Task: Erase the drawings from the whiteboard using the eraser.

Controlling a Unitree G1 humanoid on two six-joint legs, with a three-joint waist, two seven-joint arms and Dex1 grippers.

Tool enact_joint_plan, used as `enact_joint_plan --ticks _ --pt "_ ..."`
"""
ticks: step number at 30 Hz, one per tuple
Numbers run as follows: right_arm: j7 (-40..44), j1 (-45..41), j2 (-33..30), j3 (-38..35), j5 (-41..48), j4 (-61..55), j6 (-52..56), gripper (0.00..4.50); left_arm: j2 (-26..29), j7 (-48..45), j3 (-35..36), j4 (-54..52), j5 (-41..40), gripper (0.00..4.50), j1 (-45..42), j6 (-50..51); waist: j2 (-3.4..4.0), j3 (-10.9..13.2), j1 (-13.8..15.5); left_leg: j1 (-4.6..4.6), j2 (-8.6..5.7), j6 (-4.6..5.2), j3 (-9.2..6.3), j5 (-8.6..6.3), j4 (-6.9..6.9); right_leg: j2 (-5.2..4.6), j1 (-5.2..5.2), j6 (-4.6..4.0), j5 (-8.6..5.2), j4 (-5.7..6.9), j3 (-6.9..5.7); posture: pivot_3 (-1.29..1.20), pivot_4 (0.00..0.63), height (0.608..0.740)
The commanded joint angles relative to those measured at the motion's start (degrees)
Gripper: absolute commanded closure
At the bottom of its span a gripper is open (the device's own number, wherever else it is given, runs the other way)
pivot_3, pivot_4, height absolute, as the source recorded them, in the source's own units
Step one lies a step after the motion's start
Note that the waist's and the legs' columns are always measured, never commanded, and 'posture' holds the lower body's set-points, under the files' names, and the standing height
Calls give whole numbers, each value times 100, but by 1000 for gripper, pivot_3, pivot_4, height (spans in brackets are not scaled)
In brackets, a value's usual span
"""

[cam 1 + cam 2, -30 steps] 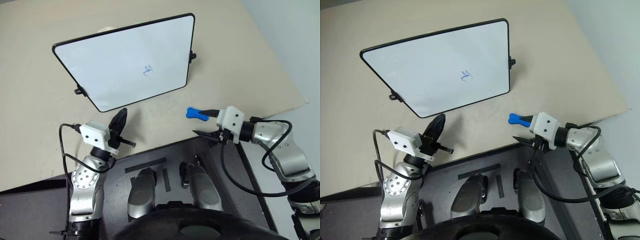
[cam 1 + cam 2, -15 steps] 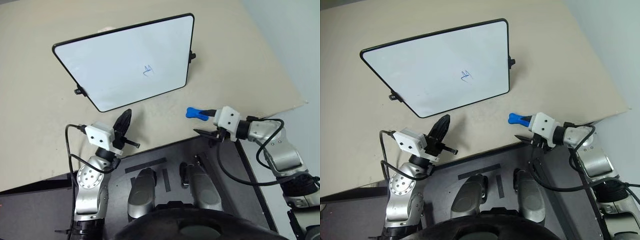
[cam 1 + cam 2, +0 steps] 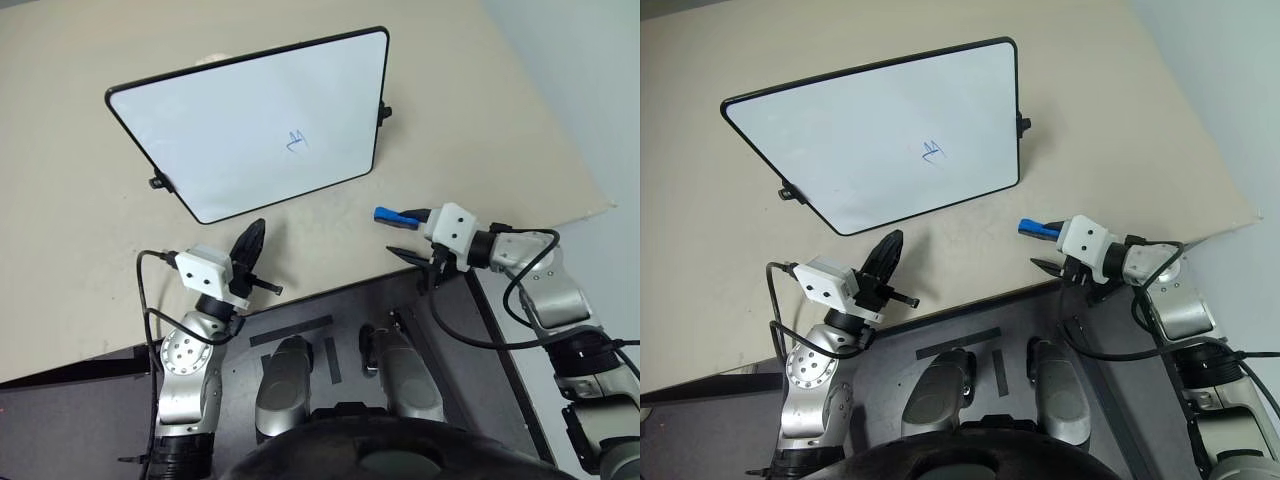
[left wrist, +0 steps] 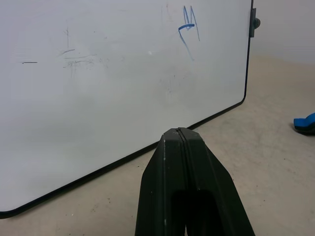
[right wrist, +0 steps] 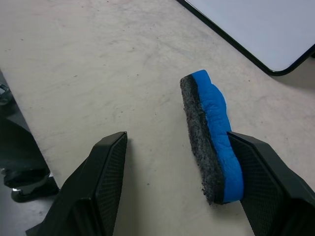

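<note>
I see a black-framed whiteboard [image 3: 250, 125] on the beige desk [image 3: 480, 130], bearing blue zigzag drawings [image 3: 296, 143]. Left gripper [image 4: 180, 135] pressed together. Right gripper [image 5: 172, 147] spread, the blue felt-backed eraser [image 5: 211, 135] against one finger near the desk's front edge.

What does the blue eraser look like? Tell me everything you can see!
The eraser is a small wavy piece with a bright blue plastic-looking back and a dark, fuzzy felt face. It stands on its edge above the beige table, near the whiteboard corner. Its blue back rests against one finger of the right gripper, whose other finger stands apart.
</note>
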Motion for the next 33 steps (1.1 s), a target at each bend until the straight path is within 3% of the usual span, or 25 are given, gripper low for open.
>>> enact_joint_plan --ticks 1,7,8,15,17,20,27,33 --pt "-139 -72 16 -14 -183 84 -163 2117 -8 -28 -27 -54 -3 4500 -45 -159 0 0 0 0 0 0 0 0 0 0 0 -2 1 0 0 0 150 740" --pt "-273 -150 103 -23 -289 212 -285 4264 10 -58 -5 43 -16 4500 -121 -206 0 0 0 5 1 0 0 0 0 0 3 -6 4 2 0 0 150 740" --pt "-282 -163 111 -24 -298 224 -302 4459 12 -62 -3 60 -17 4500 -136 -212 0 -1 -4 5 1 0 0 0 0 0 3 -6 4 2 0 0 150 740" --pt "-188 -473 240 5 -211 -225 -590 4475 47 -111 33 240 -43 4500 -270 -274 1 0 -8 4 2 1 1 4 1 0 1 -1 5 2 0 0 150 740" --pt "-176 -780 444 39 -98 -457 -730 4475 62 -136 54 300 -53 4500 -293 -302 4 2 -25 3 2 1 1 5 1 1 -2 -2 5 3 0 0 150 740" --pt "-365 -1501 767 307 -612 -292 -1641 4475 65 -166 57 397 -46 4500 -390 -327 6 2 -70 3 3 -1 2 6 0 4 -10 -10 14 6 0 0 150 740" --pt "-2001 -2918 949 921 -2738 1992 -4296 4475 26 -167 22 585 -17 4500 -691 -390 5 0 39 -3 5 3 -10 7 1 -13 -16 -39 47 0 -9 0 150 740" --pt "-3627 -3872 1066 1379 -4222 3900 -5143 4475 21 -141 39 631 -2 4500 -750 -454 7 1 27 -14 6 3 -4 1 -4 -14 -36 -42 55 1 -7 0 150 740"
